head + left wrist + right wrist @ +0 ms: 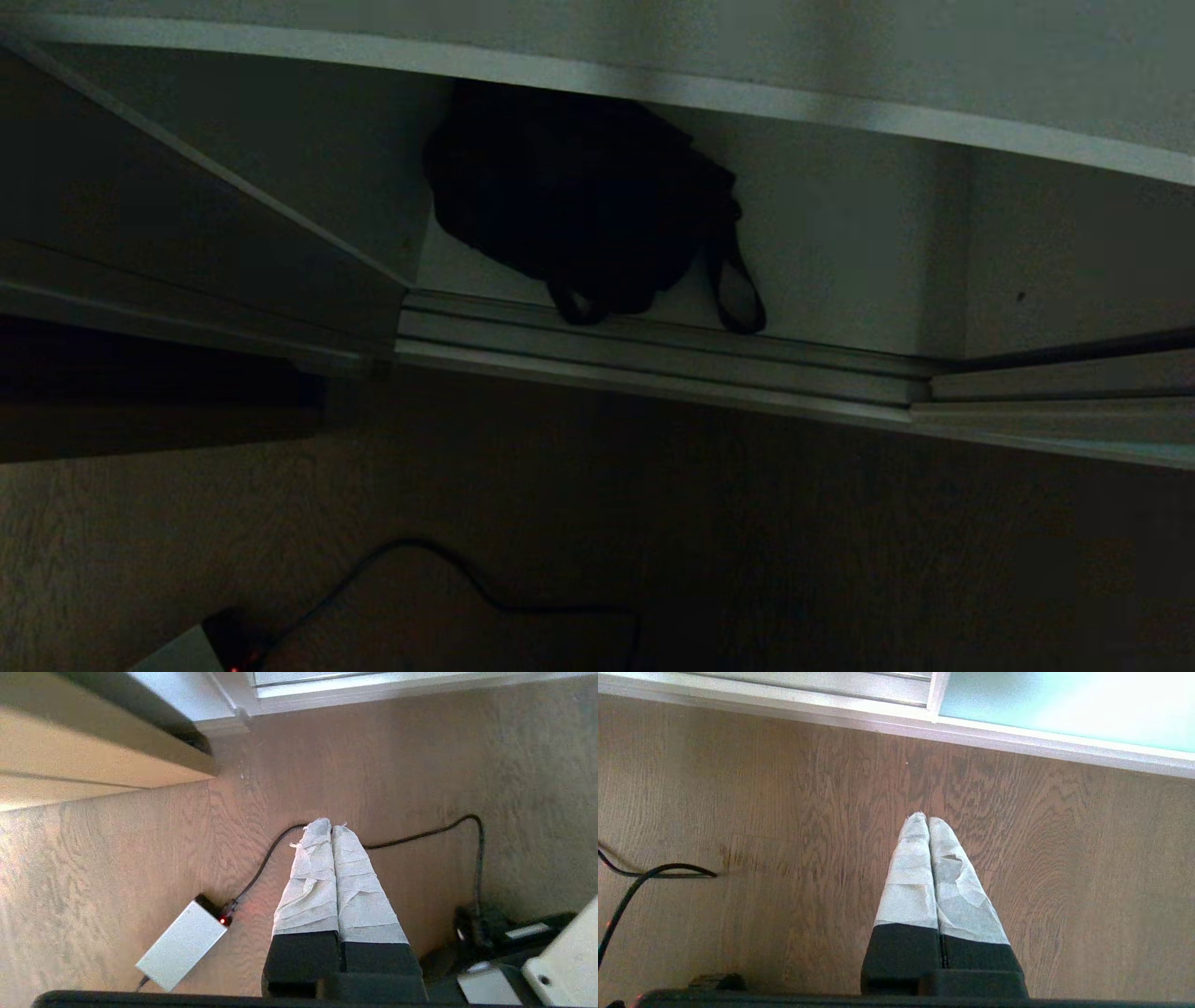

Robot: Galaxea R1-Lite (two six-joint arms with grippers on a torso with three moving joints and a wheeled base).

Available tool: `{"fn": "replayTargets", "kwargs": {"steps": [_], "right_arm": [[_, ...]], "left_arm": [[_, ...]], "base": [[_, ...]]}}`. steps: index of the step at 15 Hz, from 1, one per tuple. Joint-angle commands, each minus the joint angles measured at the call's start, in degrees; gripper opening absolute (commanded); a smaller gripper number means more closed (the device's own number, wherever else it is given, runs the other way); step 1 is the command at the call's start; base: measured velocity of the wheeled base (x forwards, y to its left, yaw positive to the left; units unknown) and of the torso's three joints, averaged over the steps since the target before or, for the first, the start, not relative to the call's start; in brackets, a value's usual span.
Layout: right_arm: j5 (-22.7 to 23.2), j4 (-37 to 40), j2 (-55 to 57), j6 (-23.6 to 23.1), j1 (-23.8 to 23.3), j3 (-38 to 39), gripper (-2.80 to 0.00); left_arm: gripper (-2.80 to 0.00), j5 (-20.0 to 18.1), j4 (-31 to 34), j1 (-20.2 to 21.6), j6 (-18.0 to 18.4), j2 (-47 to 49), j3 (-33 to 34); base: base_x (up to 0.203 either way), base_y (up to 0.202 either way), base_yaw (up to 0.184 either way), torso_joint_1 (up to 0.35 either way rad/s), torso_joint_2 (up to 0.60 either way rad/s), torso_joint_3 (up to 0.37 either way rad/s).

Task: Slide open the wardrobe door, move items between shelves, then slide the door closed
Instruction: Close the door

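black bag [579, 201] on lowest shelf [840, 271], strap touching door track [653, 355]

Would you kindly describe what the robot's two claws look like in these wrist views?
Both look alike. The left claw has two long tapering fingers wrapped in wrinkled pale grey-white tape, slightly frayed at the tips, rising from blocky black bases. The right claw has the same taped fingers on black bases, with a small tear in one wrapping.

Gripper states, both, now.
Left gripper: shut, holding nothing, above the floor.
Right gripper: shut, holding nothing, above the floor.
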Motion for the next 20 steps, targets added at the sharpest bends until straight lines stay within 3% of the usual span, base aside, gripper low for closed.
{"fn": "replayTargets", "kwargs": {"steps": [1, 2, 4, 6, 9, 10, 13, 15, 18, 20], "right_arm": [[0.01, -0.02, -0.11, 0.01, 0.07, 0.00, -2.80], [0.01, -0.02, -0.11, 0.01, -0.01, 0.00, -2.80], [0.01, -0.02, -0.11, 0.01, 0.08, 0.00, -2.80], [0.01, -0.02, -0.11, 0.01, -0.01, 0.00, -2.80], [0.01, -0.02, -0.11, 0.01, 0.01, 0.00, -2.80], [0.01, -0.02, -0.11, 0.01, -0.01, 0.00, -2.80], [0.01, -0.02, -0.11, 0.01, 0.07, 0.00, -2.80], [0.01, -0.02, -0.11, 0.01, -0.01, 0.00, -2.80], [0.01, -0.02, -0.11, 0.01, 0.06, 0.00, -2.80], [0.01, -0.02, -0.11, 0.01, 0.00, 0.00, -2.80]], "left_arm": [[-2.80, 1.43, -3.46, 0.00, -2.12, -5.04, 6.19], [-2.80, 3.80, -5.33, 0.00, -5.90, -5.14, 8.94], [-2.80, 8.04, -12.46, 0.01, -8.55, -5.21, 16.45], [-2.80, 10.21, -24.94, 0.01, -8.65, -5.15, 26.18], [-2.80, 10.10, -48.05, -0.03, -5.44, -5.13, 43.95], [-2.80, 9.00, -50.93, -0.04, -5.44, -5.15, 47.09], [-2.80, 3.39, -48.58, -0.06, -11.12, -5.21, 45.76], [-2.80, 3.22, -49.28, -0.06, -13.54, -5.15, 45.85], [-2.80, 0.45, -53.11, -0.06, -9.28, -5.07, 46.84], [-2.80, 0.61, -53.18, -0.06, -9.28, -5.22, 47.02]], "base": [[0.000, 0.000, 0.000, 0.000, 0.00, 0.000], [0.000, 0.000, 0.000, 0.000, 0.00, 0.000], [0.000, 0.000, 0.000, 0.000, 0.00, 0.000], [0.000, 0.000, 0.000, 0.000, 0.00, 0.000], [0.000, 0.000, 0.000, 0.000, 0.00, 0.000], [0.000, 0.000, 0.000, 0.000, 0.00, 0.000], [0.000, 0.000, 0.000, 0.000, 0.00, 0.000], [0.000, 0.000, 0.000, 0.000, 0.00, 0.000], [0.000, 0.000, 0.000, 0.000, 0.00, 0.000], [0.000, 0.000, 0.000, 0.000, 0.00, 0.000]]}}
